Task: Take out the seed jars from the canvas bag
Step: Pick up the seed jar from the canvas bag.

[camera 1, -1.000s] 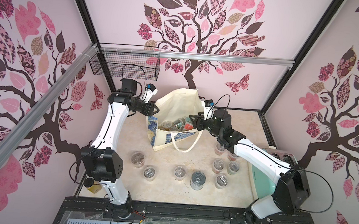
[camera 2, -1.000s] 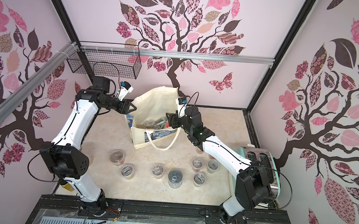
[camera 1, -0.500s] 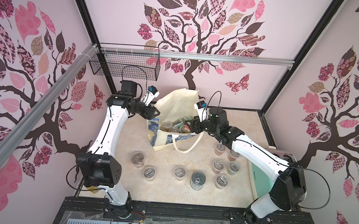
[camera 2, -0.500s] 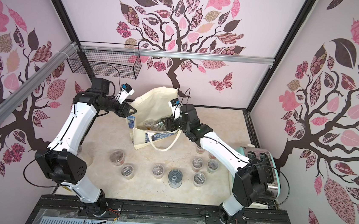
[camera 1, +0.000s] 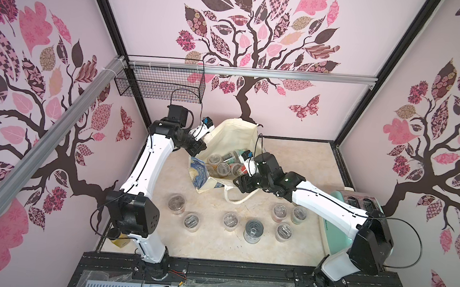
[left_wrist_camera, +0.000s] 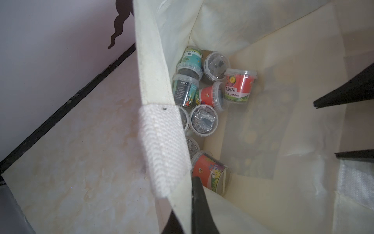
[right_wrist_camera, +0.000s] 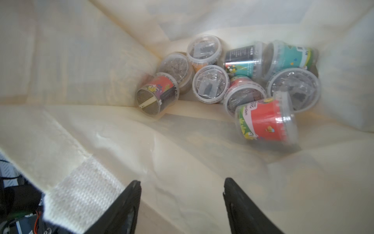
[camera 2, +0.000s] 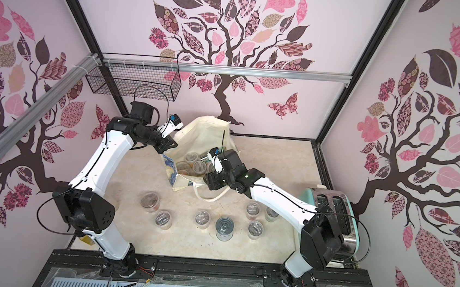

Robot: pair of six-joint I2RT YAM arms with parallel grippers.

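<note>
The canvas bag [camera 1: 235, 133] [camera 2: 204, 133] stands open at the back of the table. Several seed jars [camera 1: 222, 163] [camera 2: 193, 163] lie in a heap on its bottom, some upright and some on their sides [left_wrist_camera: 204, 119] [right_wrist_camera: 210, 85]. My left gripper [camera 1: 200, 147] [left_wrist_camera: 187, 202] is shut on the bag's cream rim, just beside the white woven handle [left_wrist_camera: 164, 145]. My right gripper [camera 1: 239, 180] [right_wrist_camera: 182, 186] is open above the bag's near wall and holds nothing. A red-labelled jar [right_wrist_camera: 265, 123] lies on its side closest to it. More seed jars [camera 1: 230, 221] stand on the table in front.
A metal tin [camera 1: 253, 231] stands among the jars on the table. A mint toaster [camera 2: 331, 209] sits by the right wall under my right arm. A wire basket [camera 1: 157, 84] hangs at the back left. A yellow jar [camera 1: 118, 238] sits behind my left arm's base.
My left gripper has closed on the bag's rim. My right gripper, still open, has shifted a little toward the front over the bag's mouth.
</note>
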